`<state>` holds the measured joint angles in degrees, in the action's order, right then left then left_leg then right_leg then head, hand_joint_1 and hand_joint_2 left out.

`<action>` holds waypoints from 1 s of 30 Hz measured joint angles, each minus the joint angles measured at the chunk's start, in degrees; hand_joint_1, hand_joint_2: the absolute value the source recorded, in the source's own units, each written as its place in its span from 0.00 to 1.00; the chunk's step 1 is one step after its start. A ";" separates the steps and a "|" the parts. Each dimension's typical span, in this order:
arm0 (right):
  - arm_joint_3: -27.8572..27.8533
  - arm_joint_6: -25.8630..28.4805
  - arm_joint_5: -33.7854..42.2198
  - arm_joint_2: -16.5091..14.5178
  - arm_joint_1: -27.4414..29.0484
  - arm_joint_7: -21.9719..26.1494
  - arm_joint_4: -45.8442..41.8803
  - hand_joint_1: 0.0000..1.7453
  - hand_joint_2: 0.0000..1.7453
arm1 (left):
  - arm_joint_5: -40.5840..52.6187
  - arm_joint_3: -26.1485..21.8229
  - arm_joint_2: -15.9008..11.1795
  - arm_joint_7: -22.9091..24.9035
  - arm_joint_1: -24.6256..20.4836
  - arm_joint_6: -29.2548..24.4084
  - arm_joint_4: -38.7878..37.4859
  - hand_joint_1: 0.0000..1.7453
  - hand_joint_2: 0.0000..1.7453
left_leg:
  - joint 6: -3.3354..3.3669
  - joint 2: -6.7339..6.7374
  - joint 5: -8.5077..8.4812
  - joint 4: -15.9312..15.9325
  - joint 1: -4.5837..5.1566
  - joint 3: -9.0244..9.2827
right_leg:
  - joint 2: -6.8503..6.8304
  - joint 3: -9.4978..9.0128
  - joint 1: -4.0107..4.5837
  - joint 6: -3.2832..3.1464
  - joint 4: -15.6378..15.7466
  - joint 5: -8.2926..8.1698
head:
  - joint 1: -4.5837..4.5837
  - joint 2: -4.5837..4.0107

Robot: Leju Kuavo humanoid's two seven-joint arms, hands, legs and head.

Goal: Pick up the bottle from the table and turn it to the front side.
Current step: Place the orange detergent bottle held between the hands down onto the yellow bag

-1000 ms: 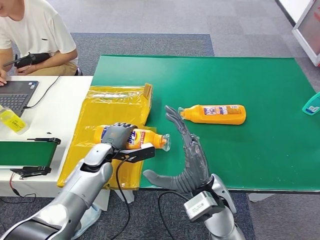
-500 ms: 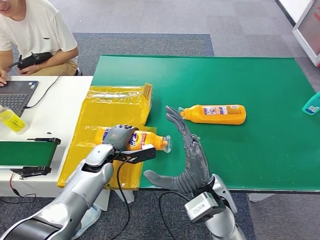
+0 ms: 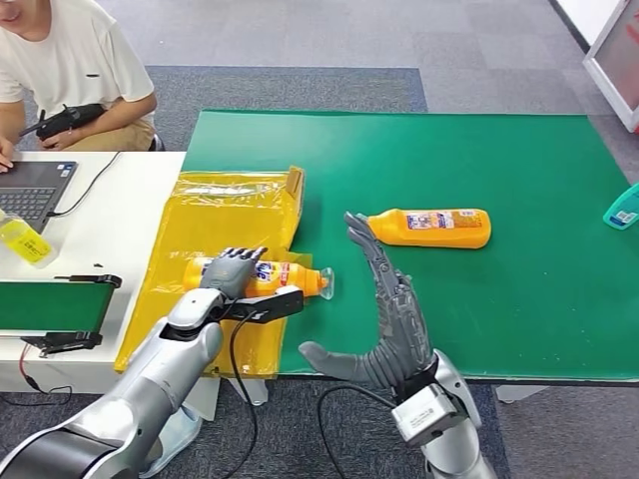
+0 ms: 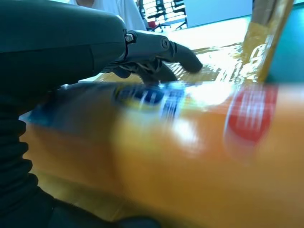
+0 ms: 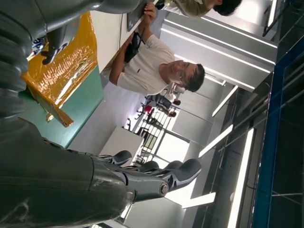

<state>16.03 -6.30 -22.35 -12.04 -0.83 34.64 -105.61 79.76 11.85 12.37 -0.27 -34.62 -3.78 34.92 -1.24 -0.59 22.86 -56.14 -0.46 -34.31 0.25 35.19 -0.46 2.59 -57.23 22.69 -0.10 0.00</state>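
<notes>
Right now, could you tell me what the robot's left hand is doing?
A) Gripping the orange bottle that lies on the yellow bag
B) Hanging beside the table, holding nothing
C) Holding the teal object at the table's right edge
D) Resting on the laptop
A: in the head view the left hand is over the orange bottle lying on the yellow bag, and the left wrist view shows its fingers opened out above that bottle.

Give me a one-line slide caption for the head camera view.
Left hand grips an orange bottle lying on the yellow bag; right hand open beside it over the green table.
</notes>
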 joint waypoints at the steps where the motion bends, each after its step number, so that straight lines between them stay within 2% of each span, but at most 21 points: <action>1: -0.20 -0.16 0.02 0.00 0.02 0.00 -0.09 0.00 1.00 | -0.04 -0.25 -0.07 -0.04 -0.11 0.22 -0.20 0.00 0.00 | 0.00 0.00 0.00 0.00 0.00 0.00 | 0.00 0.00 0.00 0.00 0.00 0.00 | 0.00 0.00; 7: -1.24 -0.89 -0.32 0.00 0.23 0.00 -0.64 0.00 1.00 | -0.46 -1.00 0.34 -0.38 -0.18 0.14 -0.45 0.00 0.00 | 0.01 0.00 0.00 0.00 0.00 -0.01 | 0.00 -0.01 -0.01 0.01 0.00 -0.01 | 0.00 0.00; 13: -1.36 -1.17 -1.90 -0.02 0.35 -0.33 -1.75 0.00 1.00 | 0.85 -1.26 0.65 2.25 0.78 -0.24 0.81 0.00 0.00 | 0.01 0.00 0.00 0.00 0.00 -0.01 | 0.00 -0.01 -0.01 0.03 0.00 -0.02 | 0.01 0.00; 23: -1.36 -0.56 -2.50 -0.02 0.98 -0.88 -2.72 0.00 1.00 | -3.88 -3.60 0.71 -2.31 4.28 -1.07 7.87 0.00 0.00 | 0.01 0.00 0.00 0.00 0.00 -0.02 | 0.00 0.00 -0.01 0.03 0.00 -0.02 | 0.01 0.00; 26: -1.37 0.40 -3.36 -0.03 1.47 -1.33 -3.10 0.00 1.00 | -7.74 -3.79 1.30 -3.98 6.73 -2.78 13.67 0.00 0.00 | 0.02 0.00 0.00 0.00 0.00 -0.03 | 0.00 0.00 -0.01 0.03 0.00 -0.01 | 0.01 0.00; 30: -1.38 2.10 -5.27 -0.07 2.74 -2.69 -4.09 0.00 1.00 | -19.25 -3.93 3.45 -6.83 12.70 -3.45 29.50 0.00 0.00 | 0.04 0.00 0.05 0.00 0.01 -0.08 | 0.02 0.03 -0.02 0.04 0.00 0.00 | 0.01 0.00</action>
<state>14.64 -4.20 -27.63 -12.11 1.91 31.95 -109.70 60.51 7.92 15.82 -7.10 -21.92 -7.23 64.42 -1.19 -0.58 22.91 -56.14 -0.45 -34.39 0.27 35.22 -0.48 2.63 -57.23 22.69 -0.09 0.00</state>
